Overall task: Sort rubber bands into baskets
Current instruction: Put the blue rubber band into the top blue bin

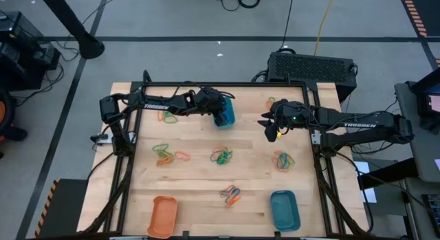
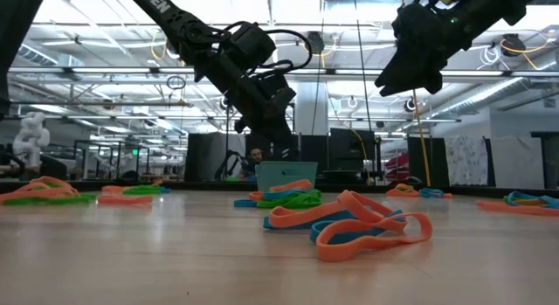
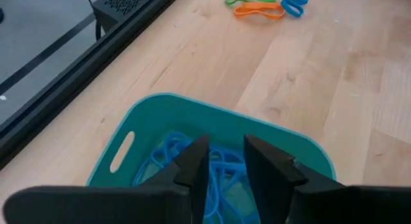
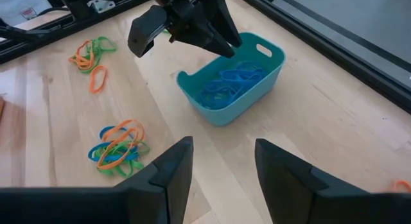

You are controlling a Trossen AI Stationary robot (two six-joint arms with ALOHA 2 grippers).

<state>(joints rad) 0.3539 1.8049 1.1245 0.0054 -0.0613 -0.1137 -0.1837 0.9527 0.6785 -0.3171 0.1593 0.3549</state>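
Note:
A teal basket [image 1: 225, 119] stands at the far middle of the table with several blue rubber bands [image 4: 228, 83] lying in it. My left gripper [image 3: 226, 161] hangs just above the basket's inside, slanting down from the table's left. Its fingers stand a little apart with nothing between them, and the blue rubber bands [image 3: 168, 150] show below. My right gripper [image 4: 221, 163] hovers open and empty above the table, to the right of the basket [image 4: 257, 79]. Loose orange, blue and green rubber bands lie in small heaps around the table.
Heaps of bands lie at the far left [image 1: 168, 116], left middle [image 1: 165, 155], centre [image 1: 221, 156], near centre [image 1: 231, 194], right [image 1: 283, 160] and far right [image 1: 270, 102]. An orange basket [image 1: 163, 216] and a second teal basket [image 1: 284, 210] stand at the near edge. Black frame rails [image 1: 130, 157] border the table.

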